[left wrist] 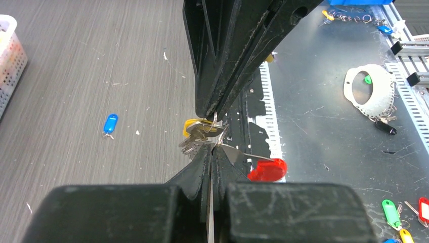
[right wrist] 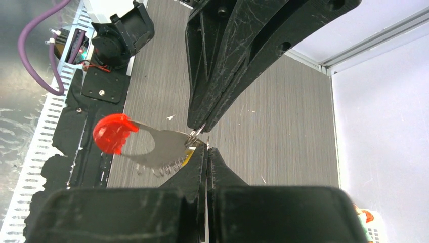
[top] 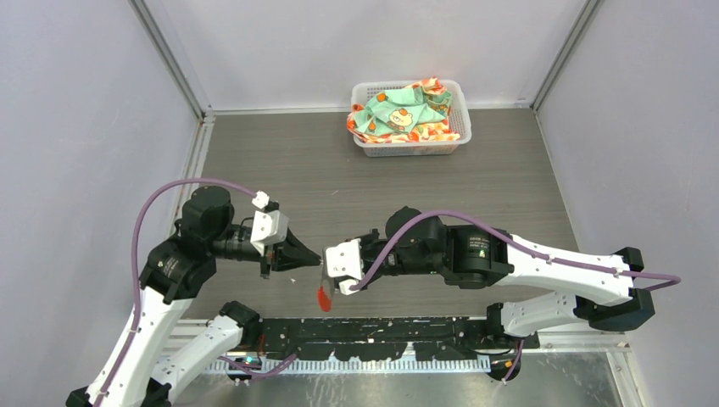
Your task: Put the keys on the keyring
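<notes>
Left fingers (left wrist: 202, 169) and right fingers (left wrist: 222, 86) are being held tip to tip over the near edge of the bench (left wrist: 76, 76), both fully closed, with the keyring (left wrist: 216, 120) being pinched between them. Its thin wire loop is being gripped at the right tips, and the metal strip carrying the red tag (left wrist: 267, 169) is being gripped at the left tips, with the tag hanging out to one side. The yellow-tagged key (left wrist: 195, 127) is being carried against the loop just beside the right tips; whether it is fully threaded cannot be told. The blue-tagged key (left wrist: 110, 124) is being seen lying flat on the bench, well apart from both sets of tips, off toward the white basket (left wrist: 10, 55), long axis roughly parallel to the left fingers. Neither arm is being shown as clearly nearer, the tips being together. Judgement: one set of fingers is likely needing to be freed before that key can be fetched.
</notes>
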Tool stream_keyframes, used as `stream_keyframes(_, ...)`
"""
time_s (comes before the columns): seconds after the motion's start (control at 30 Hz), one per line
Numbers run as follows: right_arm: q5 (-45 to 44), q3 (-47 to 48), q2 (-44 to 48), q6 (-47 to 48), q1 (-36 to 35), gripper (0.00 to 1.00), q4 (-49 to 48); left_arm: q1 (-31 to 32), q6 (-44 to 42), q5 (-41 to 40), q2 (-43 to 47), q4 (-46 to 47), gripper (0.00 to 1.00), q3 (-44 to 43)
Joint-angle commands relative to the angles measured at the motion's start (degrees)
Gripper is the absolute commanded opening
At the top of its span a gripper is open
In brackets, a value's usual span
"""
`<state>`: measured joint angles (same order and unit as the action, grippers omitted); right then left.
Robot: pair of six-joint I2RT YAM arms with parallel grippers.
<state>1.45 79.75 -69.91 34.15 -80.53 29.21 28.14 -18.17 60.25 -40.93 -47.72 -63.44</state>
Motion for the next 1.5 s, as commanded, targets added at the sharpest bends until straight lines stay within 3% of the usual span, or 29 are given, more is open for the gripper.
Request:
stream_keyframes(0.0,0.86,2.01,0.36,0.57,-0.02,0.01,-1.28,0.34,0.01,0.9,-0.31,0.57,0.0,-2.41)
stream_keyframes(1.0,1.81,1.91,0.97,0.74,-0.02,0.01,1.59,0.34,3.17,-2.7,-0.38,2.48,0.0,-2.33)
stream_keyframes(1.47,-0.71,3.0,-0.55,2.09,0.1,0.01,0.18,0.34,0.01,-1.27,-1.73,-1.11,0.0,-3.37)
